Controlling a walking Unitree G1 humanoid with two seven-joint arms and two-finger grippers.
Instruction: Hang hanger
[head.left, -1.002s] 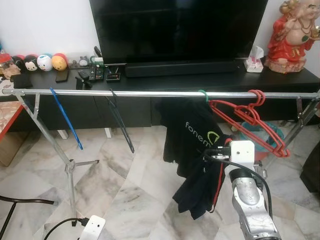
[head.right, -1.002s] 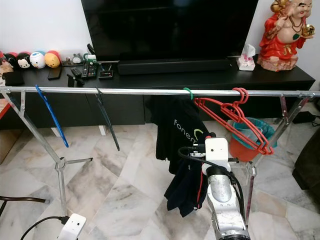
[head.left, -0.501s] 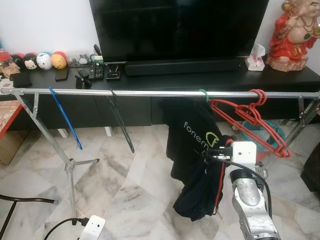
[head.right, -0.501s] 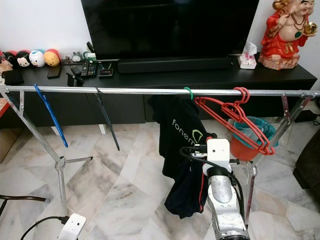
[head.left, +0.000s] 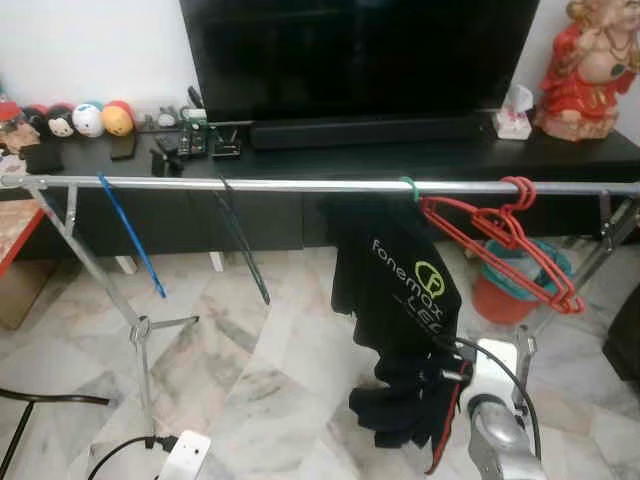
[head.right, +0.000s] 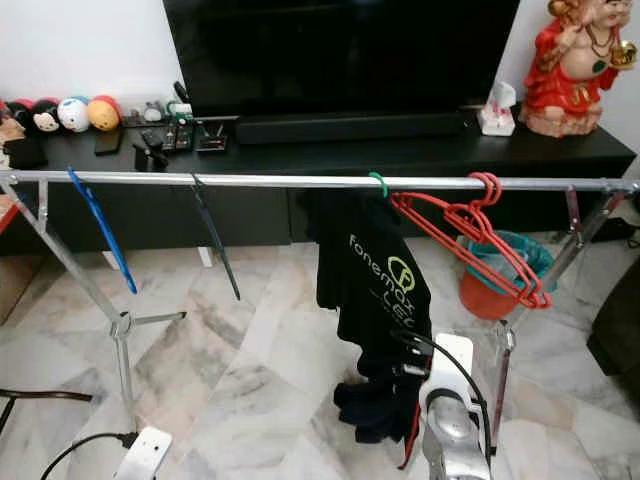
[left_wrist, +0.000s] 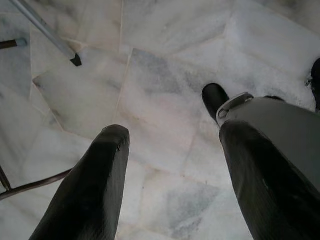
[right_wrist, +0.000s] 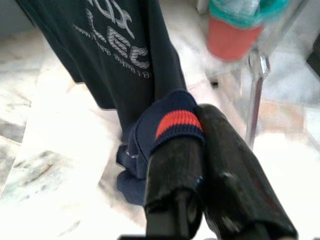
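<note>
R gripper (right_wrist: 197, 145) lower, clamping shirt (head.left: 400, 290) cuff

One rail (head.left: 300, 186). One blue hanger (head.left: 132, 238), one black hanger (head.left: 243, 243), one green hook (head.left: 408, 187) carrying one dark shirt (head.left: 395, 285). Red hangers (head.left: 500, 240): bunch, count unclear. One orange bin (head.left: 505, 295). One red statue (head.left: 598, 60). Four round toys (head.left: 75, 120) on surface (head.left: 400, 155). One TV (head.left: 355, 55).
</note>
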